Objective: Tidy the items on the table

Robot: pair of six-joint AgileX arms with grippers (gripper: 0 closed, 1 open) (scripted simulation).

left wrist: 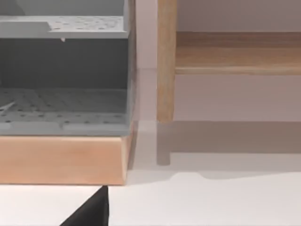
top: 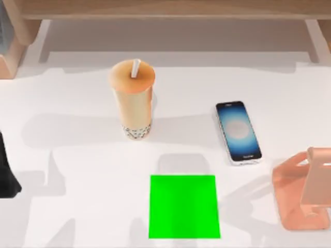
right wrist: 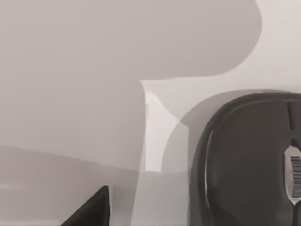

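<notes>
My white table (top: 77, 155) carries a tall bubble-tea cup (top: 132, 98) standing upright at about eleven o'clock from its middle. The smartphone (top: 238, 132) lies flat, screen up, at three o'clock. A green mat (top: 183, 206) sits at six, a pink-copper stand (top: 305, 194) at four. A wooden shelf (top: 165, 10) spans twelve. The black mouse (right wrist: 249, 160) rests on the tabletop beneath my right wrist.

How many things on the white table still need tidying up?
3. The bubble-tea cup stands left of the middle, the smartphone lies flat to its right, and the black mouse shows in the right wrist view. Others could be out of sight.
</notes>
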